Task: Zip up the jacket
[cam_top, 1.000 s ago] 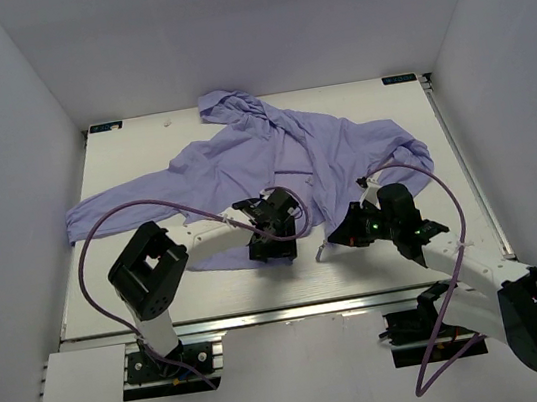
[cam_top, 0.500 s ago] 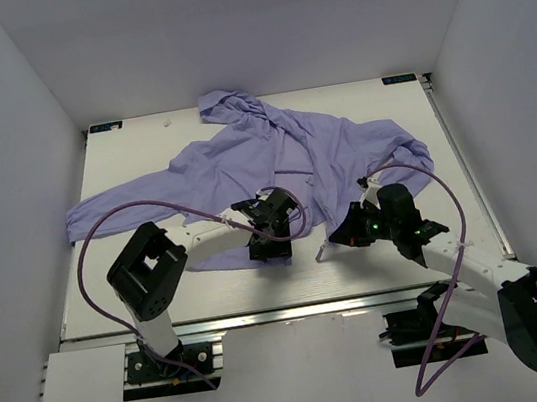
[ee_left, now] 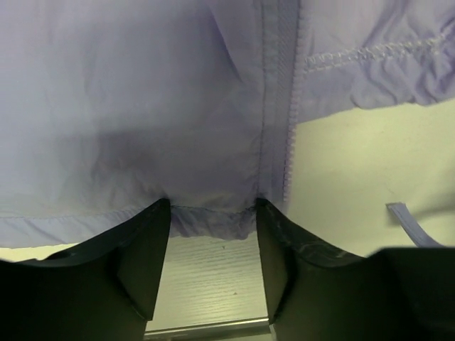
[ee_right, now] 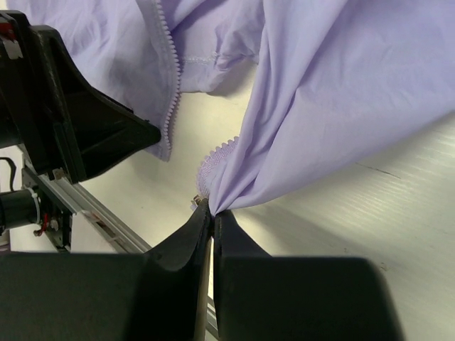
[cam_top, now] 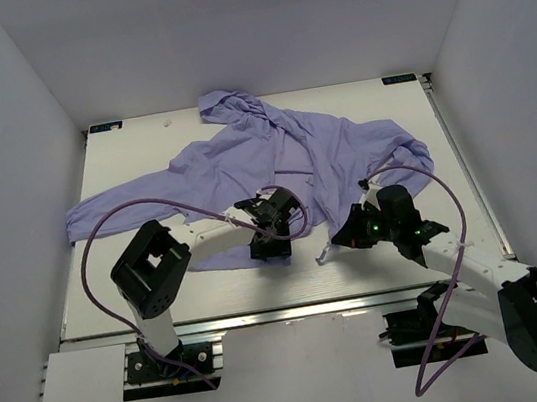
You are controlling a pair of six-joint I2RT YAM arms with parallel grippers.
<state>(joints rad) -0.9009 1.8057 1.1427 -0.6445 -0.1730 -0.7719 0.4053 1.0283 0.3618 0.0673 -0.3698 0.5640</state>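
The lavender jacket (cam_top: 292, 157) lies spread on the white table, hood at the back, front open. My left gripper (cam_top: 270, 247) is at the near hem of one front panel. In the left wrist view its jaws (ee_left: 212, 213) stand open with the hem (ee_left: 210, 222) lying between the tips, just left of that panel's zipper teeth (ee_left: 288, 142). My right gripper (cam_top: 340, 242) is shut on the bottom corner of the other front panel (ee_right: 298, 121). It pinches the fabric (ee_right: 212, 211) just below that panel's zipper teeth (ee_right: 213, 153). The two zipper edges are apart.
An aluminium rail (cam_top: 285, 311) runs along the table's near edge, close in front of both grippers. Purple cables (cam_top: 89, 253) loop over each arm. White walls close in the left, right and back. The lavender strip (ee_left: 409, 222) to the right of my left gripper is the jacket's zipper end, hanging from my right gripper's tips.
The left gripper's jaws have narrowed a little around the hem. My right gripper has drifted slightly toward the near edge, still holding its corner.
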